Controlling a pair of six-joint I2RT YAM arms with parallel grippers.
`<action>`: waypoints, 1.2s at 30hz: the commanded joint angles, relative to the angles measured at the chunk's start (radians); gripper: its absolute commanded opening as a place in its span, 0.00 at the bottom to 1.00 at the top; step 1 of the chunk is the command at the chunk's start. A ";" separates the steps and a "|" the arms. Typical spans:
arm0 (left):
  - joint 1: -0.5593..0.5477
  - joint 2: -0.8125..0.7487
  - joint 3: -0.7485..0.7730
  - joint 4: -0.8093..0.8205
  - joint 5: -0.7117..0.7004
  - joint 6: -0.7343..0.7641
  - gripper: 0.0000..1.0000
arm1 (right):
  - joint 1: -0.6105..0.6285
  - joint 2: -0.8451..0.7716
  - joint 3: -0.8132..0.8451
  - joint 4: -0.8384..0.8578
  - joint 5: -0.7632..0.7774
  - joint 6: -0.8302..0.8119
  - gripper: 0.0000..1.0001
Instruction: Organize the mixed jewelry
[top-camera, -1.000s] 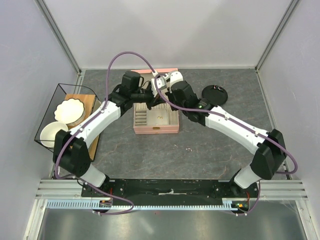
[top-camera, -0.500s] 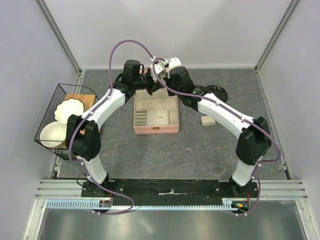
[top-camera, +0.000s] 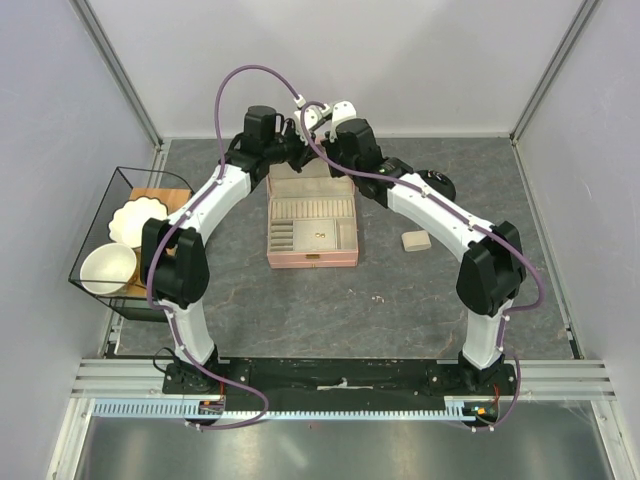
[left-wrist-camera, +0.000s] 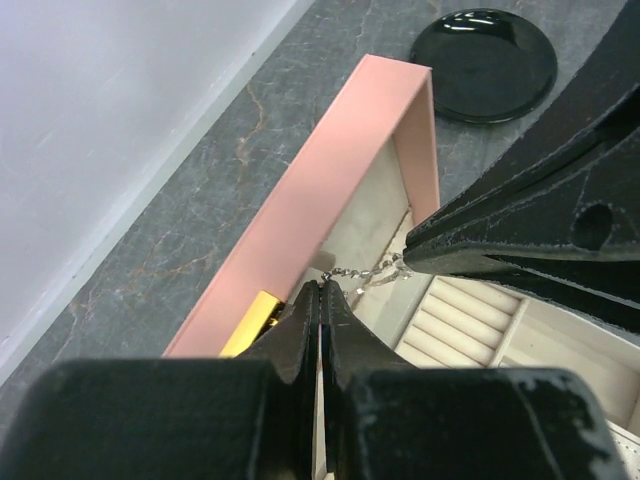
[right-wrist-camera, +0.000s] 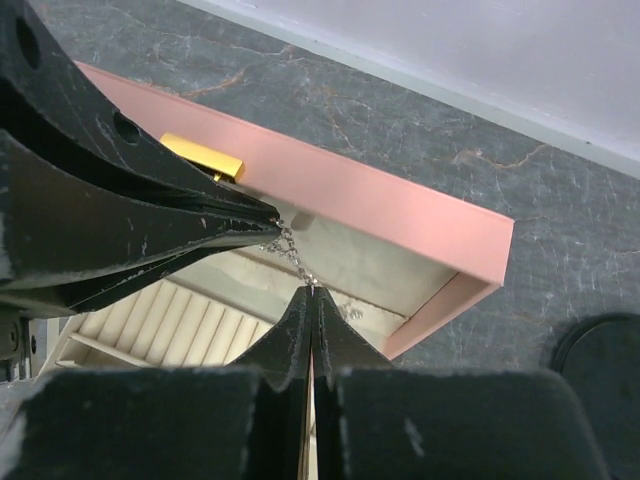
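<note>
Grey marbled surface (top-camera: 250, 290), walled in pale panels, carries an open pink box (top-camera: 311, 232).

Left hand (left-wrist-camera: 320, 292): jaws fully closed, pinching one end of a fine silvery chain (left-wrist-camera: 365, 274). Right hand (right-wrist-camera: 312, 294): jaws fully closed on the other end of the same chain. The chain hangs as a short span between the two hands' tips, above the box's open lid (left-wrist-camera: 330, 170) and its pale lining.

Wrist views only: the chain, both grips, and a yellow clasp (right-wrist-camera: 203, 157) at the lid edge just beneath the left hand.

Top view only: the chain is too fine to make out. A small jewelry piece (top-camera: 320, 236) lies in a box compartment, nearer the arm bases than either hand. A beige pad (top-camera: 415, 240) lies to the right of the right hand. A wire basket (top-camera: 100, 215) stands well left of the left hand.
</note>
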 joint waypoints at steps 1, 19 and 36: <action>0.002 0.011 0.059 0.039 -0.031 -0.038 0.01 | -0.007 0.020 0.064 0.031 -0.004 -0.020 0.00; 0.011 -0.036 0.041 0.013 -0.073 -0.042 0.02 | -0.016 0.021 0.076 0.040 0.024 -0.037 0.00; 0.019 -0.124 -0.017 -0.004 -0.114 -0.035 0.02 | -0.016 0.026 0.058 0.067 0.038 -0.043 0.00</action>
